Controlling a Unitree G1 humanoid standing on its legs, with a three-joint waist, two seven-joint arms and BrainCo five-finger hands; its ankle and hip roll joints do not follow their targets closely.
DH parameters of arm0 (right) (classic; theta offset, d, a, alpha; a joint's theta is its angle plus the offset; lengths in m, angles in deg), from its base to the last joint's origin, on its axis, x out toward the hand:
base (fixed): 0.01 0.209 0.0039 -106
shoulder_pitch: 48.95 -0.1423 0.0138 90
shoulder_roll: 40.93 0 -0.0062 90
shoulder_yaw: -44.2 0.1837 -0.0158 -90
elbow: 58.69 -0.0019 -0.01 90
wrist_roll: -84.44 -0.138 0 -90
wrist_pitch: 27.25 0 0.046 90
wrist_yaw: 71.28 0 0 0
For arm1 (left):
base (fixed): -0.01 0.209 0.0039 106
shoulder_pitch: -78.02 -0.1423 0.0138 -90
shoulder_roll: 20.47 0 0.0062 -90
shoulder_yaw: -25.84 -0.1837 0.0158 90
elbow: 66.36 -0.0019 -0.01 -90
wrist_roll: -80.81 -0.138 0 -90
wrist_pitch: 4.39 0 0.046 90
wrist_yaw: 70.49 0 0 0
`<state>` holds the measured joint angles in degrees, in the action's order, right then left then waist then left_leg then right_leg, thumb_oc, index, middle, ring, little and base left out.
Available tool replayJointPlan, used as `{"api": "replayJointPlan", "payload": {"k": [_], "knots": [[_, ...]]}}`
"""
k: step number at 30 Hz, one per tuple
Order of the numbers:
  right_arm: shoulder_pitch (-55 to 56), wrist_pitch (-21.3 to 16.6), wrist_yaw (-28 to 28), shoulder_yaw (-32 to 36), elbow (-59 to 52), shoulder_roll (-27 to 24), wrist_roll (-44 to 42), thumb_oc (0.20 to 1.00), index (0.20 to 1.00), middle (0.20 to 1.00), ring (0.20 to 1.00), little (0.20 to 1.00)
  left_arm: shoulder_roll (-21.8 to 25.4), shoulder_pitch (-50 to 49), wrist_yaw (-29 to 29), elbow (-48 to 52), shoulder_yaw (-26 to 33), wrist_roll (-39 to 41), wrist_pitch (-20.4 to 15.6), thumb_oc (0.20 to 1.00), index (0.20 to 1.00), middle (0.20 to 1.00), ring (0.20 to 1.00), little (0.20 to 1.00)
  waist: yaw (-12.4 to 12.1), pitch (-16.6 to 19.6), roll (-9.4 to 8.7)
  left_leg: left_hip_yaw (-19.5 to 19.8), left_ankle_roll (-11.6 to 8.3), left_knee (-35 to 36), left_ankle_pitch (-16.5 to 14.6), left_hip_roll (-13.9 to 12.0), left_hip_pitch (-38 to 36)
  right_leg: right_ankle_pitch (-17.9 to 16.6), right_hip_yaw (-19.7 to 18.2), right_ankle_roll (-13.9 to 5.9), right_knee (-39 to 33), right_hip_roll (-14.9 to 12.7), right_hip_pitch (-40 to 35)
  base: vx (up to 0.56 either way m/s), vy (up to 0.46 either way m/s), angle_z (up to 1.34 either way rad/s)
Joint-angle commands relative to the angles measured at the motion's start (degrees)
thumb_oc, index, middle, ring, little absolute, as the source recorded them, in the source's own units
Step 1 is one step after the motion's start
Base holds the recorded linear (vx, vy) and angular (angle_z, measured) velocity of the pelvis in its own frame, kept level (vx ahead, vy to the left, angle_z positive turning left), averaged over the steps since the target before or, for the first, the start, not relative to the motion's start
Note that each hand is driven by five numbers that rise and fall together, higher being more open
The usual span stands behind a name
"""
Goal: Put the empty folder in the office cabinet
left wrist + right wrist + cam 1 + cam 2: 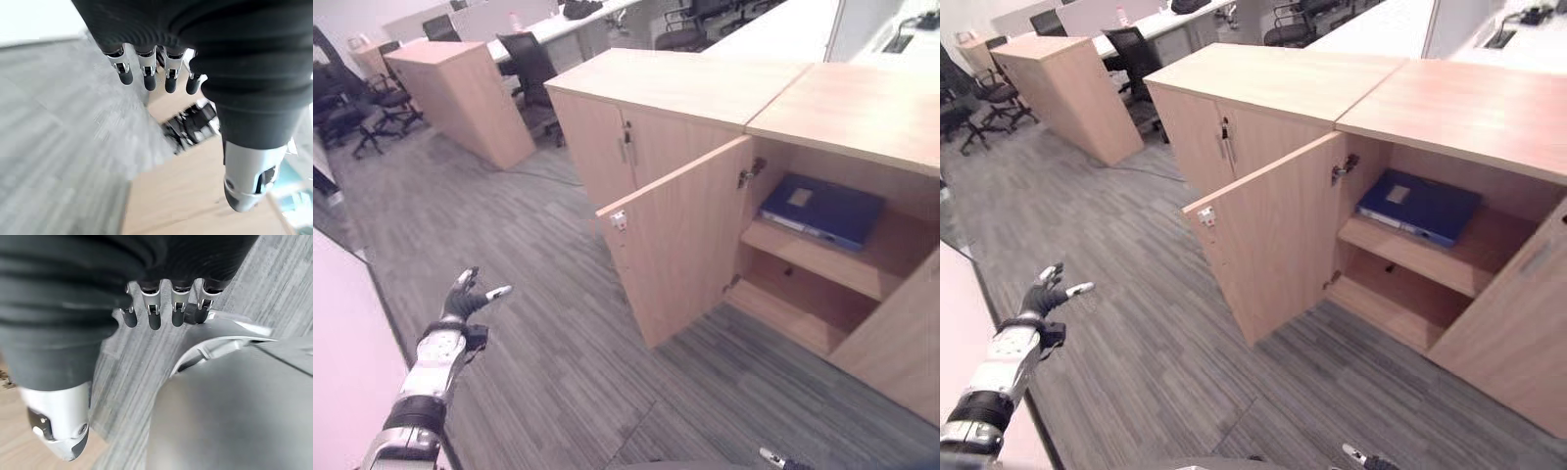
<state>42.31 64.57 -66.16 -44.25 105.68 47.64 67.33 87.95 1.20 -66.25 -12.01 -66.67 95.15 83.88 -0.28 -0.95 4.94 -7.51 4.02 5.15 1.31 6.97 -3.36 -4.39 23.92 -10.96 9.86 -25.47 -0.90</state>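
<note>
Left eye view: light wooden office cabinet point(862, 117) w/ its left door point(675, 245) swung wide open. Flat dark blue folder w/ a pale label point(822, 209) lies on the upper shelf point(822, 259) inside, tilted a bit toward the back; lower shelf sits beneath it. A second, closed wooden cabinet point(636, 117) stands just beside on the left. Left hand point(462, 299) is raised over the grey striped carpet point(529, 255), well apart from the door, fingers spread, holding nothing. Black office chairs point(530, 64) and another wooden cabinet point(465, 98) farther back.

Right eye view: same scene; folder flat on the upper shelf, left hand out over the carpet. A fingertip of the right hand point(1356, 455) peeks at the bottom edge.

Left wrist view: left hand's fingers point(146, 76) straight, thumb apart, nothing in its grasp; carpet and wood surface past them.

Right wrist view: right hand's fingers point(154, 316) relaxed and extended, thumb apart, empty; carpet beyond.
</note>
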Motion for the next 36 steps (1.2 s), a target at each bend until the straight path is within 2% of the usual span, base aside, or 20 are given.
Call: {"api": "replayJointPlan", "payload": {"k": [1, 2, 3, 4, 6, 8, 9, 10, 11, 12, 13, 14, 15, 16, 19, 21, 29, 30, 34, 36], "knots": [[-1.93, -0.68, 0.75, -1.95, 4.39, 0.50, -3.33, 1.000, 1.000, 1.000, 1.000, 1.000, 3.25, 0.29, 0.31, 0.23, 5.15, -0.50, -1.07, 1.000, 1.000, 1.000, 1.000, 1.000, -0.79, 0.05, 0.85, 1.68, -3.58, -0.15, -4.82, -3.46, 0.70, 10.26, -2.20, 3.44, 0.70, 10.46, 0.36, 0.10, -0.046, 0.03], [-1.89, -0.72, 0.60, -2.14, 4.65, 0.60, -3.45, 1.000, 1.000, 1.000, 1.000, 1.000, 3.62, -0.10, 0.19, 0.41, 5.46, -1.05, -0.89, 1.000, 1.000, 1.000, 1.000, 1.000, -1.07, -0.13, 0.35, 1.38, -3.72, -0.15, -4.80, -3.33, 0.46, 10.83, -1.47, 3.87, -0.46, 11.80, -0.17, 0.10, -0.056, -0.06], [-1.89, -0.74, 0.59, -2.18, 4.67, 0.65, -3.46, 1.000, 1.000, 1.000, 1.000, 1.000, 3.68, -0.17, 0.18, 0.47, 5.50, -1.07, -0.86, 1.000, 1.000, 1.000, 1.000, 1.000, -1.03, -0.27, 0.30, 1.38, -3.79, -0.15, -4.87, -3.37, 0.24, 10.90, -1.44, 3.92, -0.59, 11.87, -0.45, -0.04, -0.049, -0.07], [-2.31, -0.76, 0.36, -2.80, 5.15, 0.65, -3.24, 1.000, 1.000, 1.000, 1.000, 1.000, 3.98, 0.30, 0.04, -0.02, 5.32, -0.95, -0.51, 1.000, 1.000, 1.000, 1.000, 1.000, -0.81, -0.71, 0.08, 1.02, -3.72, -0.15, -3.39, -3.69, 0.46, 10.49, -2.27, 4.92, -1.65, 14.14, 0.18, -0.05, -0.025, -0.17], [-2.33, -0.71, 0.33, -3.21, 5.37, 0.74, -3.23, 1.000, 1.000, 1.000, 1.000, 1.000, 3.93, 0.06, 0.00, -0.23, 5.68, -0.68, -0.59, 1.000, 1.000, 1.000, 1.000, 1.000, -0.97, -0.76, -0.34, 0.45, -3.89, -0.15, -3.42, -4.10, 0.07, 10.08, -3.31, 5.13, -2.66, 15.18, -0.01, 0.01, -0.065, -0.12], [-2.45, -0.73, 0.26, -3.53, 5.53, 0.90, -2.78, 1.000, 1.000, 1.000, 1.000, 1.000, 3.86, -1.39, -0.56, -0.23, 6.61, 0.19, -0.50, 1.000, 1.000, 1.000, 1.000, 1.000, -1.34, -0.20, -0.94, -0.77, -4.35, -0.15, -3.78, -4.70, -0.30, 9.23, -2.11, 4.94, -5.65, 16.02, -1.44, 0.08, -0.152, -0.12], [-3.07, -1.05, 0.07, -4.15, 5.49, 1.20, -3.14, 1.000, 1.000, 1.000, 1.000, 1.000, 4.27, -1.49, -0.32, -0.86, 6.71, 0.83, -0.71, 1.000, 1.000, 1.000, 1.000, 1.000, -1.35, -0.19, -1.91, -1.07, -4.93, -1.51, -3.52, -6.17, -0.74, 9.14, -3.65, 5.42, -8.49, 18.25, -2.53, -0.03, -0.314, -0.33], [-3.96, -1.27, -0.69, -5.21, 4.53, 1.13, -3.94, 1.000, 1.000, 1.000, 1.000, 1.000, 4.35, -0.62, 0.22, -0.51, 6.39, 2.43, -0.69, 1.000, 1.000, 1.000, 1.000, 1.000, -2.18, -3.01, -3.94, -1.08, -6.74, -15.09, -6.17, -8.70, 7.40, 9.18, -4.53, 5.97, -9.38, 18.23, -3.05, -0.05, -0.278, -0.25], [-4.03, -1.25, -0.71, -5.19, 4.54, 1.16, -3.95, 1.000, 1.000, 1.000, 1.000, 1.000, 4.38, -0.55, 0.22, -0.51, 6.39, 2.45, -0.67, 1.000, 1.000, 1.000, 1.000, 1.000, -2.19, -2.89, -3.87, -1.04, -6.77, -15.88, -6.55, -8.88, 7.99, 9.16, -4.52, 6.03, -9.39, 18.35, -2.83, -0.11, -0.196, -0.11], [-4.36, -0.94, -0.79, -6.44, 4.94, 0.97, -2.75, 1.000, 1.000, 1.000, 1.000, 1.000, 4.05, -0.46, 0.34, -0.02, 6.41, 2.36, -0.84, 1.000, 1.000, 1.000, 1.000, 1.000, -2.86, -3.12, -4.67, -0.27, -7.20, -16.83, -6.33, -11.11, 9.52, 8.96, -4.73, 6.03, -11.67, 19.10, -3.95, -0.02, -0.045, -0.11], [-4.39, -0.96, -0.78, -6.45, 4.99, 0.98, -2.73, 1.000, 1.000, 1.000, 1.000, 1.000, 4.05, -0.50, 0.35, 0.02, 6.45, 2.34, -0.82, 1.000, 1.000, 1.000, 1.000, 1.000, -2.88, -3.18, -4.60, -0.26, -7.29, -17.14, -6.54, -11.27, 9.57, 8.86, -4.75, 6.10, -11.91, 19.27, -4.14, -0.06, -0.021, -0.37], [-4.63, -0.86, -0.79, -6.36, 4.78, 0.64, -2.77, 1.000, 1.000, 1.000, 1.000, 1.000, 4.08, -0.83, 0.31, 0.12, 6.75, 2.40, -0.80, 1.000, 1.000, 1.000, 1.000, 1.000, -3.22, -2.83, -4.87, -0.38, -6.85, -14.83, -4.36, -12.35, 9.89, 7.85, -4.76, 5.90, -13.02, 19.30, -3.84, 0.00, 0.071, -0.44], [-4.63, -1.03, -0.56, -5.96, 3.58, 0.33, -3.62, 1.000, 1.000, 1.000, 1.000, 1.000, 4.79, -0.80, 0.49, -2.28, 6.60, 2.13, -0.71, 1.000, 1.000, 1.000, 1.000, 1.000, -3.85, -2.21, -5.09, 1.81, -7.07, -10.96, -1.81, -12.57, 10.39, 7.62, -5.80, 5.62, -13.44, 19.42, -3.58, 0.00, 0.075, -0.37], [-4.63, -1.03, -0.56, -5.95, 3.58, 0.33, -3.62, 1.000, 1.000, 1.000, 1.000, 1.000, 4.79, -0.80, 0.49, -2.29, 6.59, 2.13, -0.71, 1.000, 1.000, 1.000, 1.000, 1.000, -3.86, -2.20, -5.09, 1.81, -7.07, -10.95, -1.81, -12.57, 10.39, 7.62, -5.80, 5.62, -13.44, 19.42, -3.57, 0.08, 0.093, -0.22], [-3.64, -1.45, -0.16, -4.82, 3.45, 0.20, -3.98, 1.000, 1.000, 1.000, 1.000, 1.000, 4.46, 0.74, 0.39, -3.88, 5.04, 1.37, -0.88, 1.000, 1.000, 1.000, 1.000, 1.000, -2.64, -0.22, -4.21, 2.26, -7.78, -3.60, -0.25, -12.62, 6.45, 7.38, -5.18, 4.91, -14.68, 19.49, -4.17, 0.11, 0.118, -0.29], [-2.65, -1.01, 0.09, -3.82, 4.45, -0.48, -3.49, 1.000, 1.000, 1.000, 1.000, 1.000, 4.14, 1.08, -0.17, -3.82, 4.16, 0.42, -1.00, 1.000, 1.000, 1.000, 1.000, 1.000, -2.07, 1.50, -3.49, 2.40, -7.61, -0.86, -0.59, -11.46, 4.04, 7.18, -5.12, 4.35, -14.86, 18.47, -4.88, 0.17, 0.210, 0.12], [-1.67, -0.26, 1.71, -3.91, 5.23, -0.45, -1.83, 1.000, 1.000, 1.000, 1.000, 1.000, 4.63, 5.33, -2.06, -7.18, 0.38, -0.65, -0.97, 1.000, 1.000, 1.000, 1.000, 1.000, -0.85, 2.82, -2.57, 0.22, -5.77, -0.15, -3.53, -8.13, 0.57, 5.30, -6.79, 1.99, -14.86, 14.66, -5.77, 0.07, 0.183, -0.06], [-1.96, -0.16, 1.83, -4.32, 5.07, -0.47, -1.87, 1.000, 1.000, 1.000, 1.000, 1.000, 4.67, 9.29, -2.43, -10.45, -2.18, -0.65, -0.72, 1.000, 1.000, 1.000, 1.000, 1.000, -0.17, 2.92, -2.46, -0.29, -4.97, -0.15, -4.23, -7.16, 0.15, 4.42, -7.22, 1.22, -14.54, 13.54, -5.44, 0.03, 0.138, -0.23], [-3.04, -0.13, 1.64, -5.06, 4.48, -0.94, -2.12, 1.000, 1.000, 1.000, 1.000, 1.000, 4.33, 17.84, -3.13, -18.40, -7.25, 0.23, -0.31, 1.000, 1.000, 1.000, 1.000, 1.000, 0.69, 3.00, -2.62, -1.40, -3.79, -0.15, -5.06, -5.90, -0.16, 2.73, -8.07, -0.21, -14.26, 12.08, -4.13, 0.01, 0.152, -0.20], [-3.19, -0.13, 1.59, -5.16, 4.46, -0.96, -2.16, 1.000, 1.000, 1.000, 1.000, 1.000, 4.26, 19.24, -3.20, -19.39, -8.06, 0.35, -0.32, 1.000, 1.000, 1.000, 1.000, 1.000, 0.69, 2.98, -2.70, -1.61, -3.66, -0.15, -5.13, -5.75, -0.10, 2.45, -8.18, -0.42, -14.22, 11.92, -3.82, -0.01, 0.057, -0.17]]}}
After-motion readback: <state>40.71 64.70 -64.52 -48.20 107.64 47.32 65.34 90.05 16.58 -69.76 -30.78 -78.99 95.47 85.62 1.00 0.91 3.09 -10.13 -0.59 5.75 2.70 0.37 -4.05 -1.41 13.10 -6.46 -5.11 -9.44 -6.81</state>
